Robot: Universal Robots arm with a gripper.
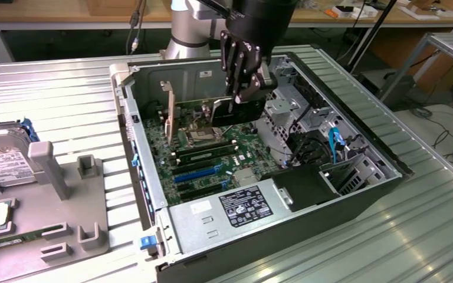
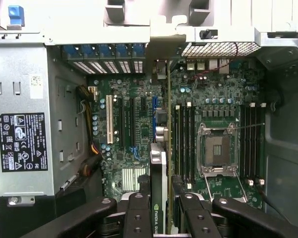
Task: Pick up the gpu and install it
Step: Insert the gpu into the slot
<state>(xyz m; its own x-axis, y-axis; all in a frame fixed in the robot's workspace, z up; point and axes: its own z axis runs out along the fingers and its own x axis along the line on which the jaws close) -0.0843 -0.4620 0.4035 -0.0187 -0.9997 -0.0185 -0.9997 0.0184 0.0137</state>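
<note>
i had the gripper [image 2: 163, 214] clamped on the gpu [image 2: 158, 168], holding the card edge-on just above the motherboard [image 2: 120, 154] inside the open case [image 1: 171, 76], not seated yet. it looked light, stiff and fragile; i judged the cooler block the safe hold, not the bare board. the target slot was hidden beneath the card, and i couldn't make out the bracket end.
</note>
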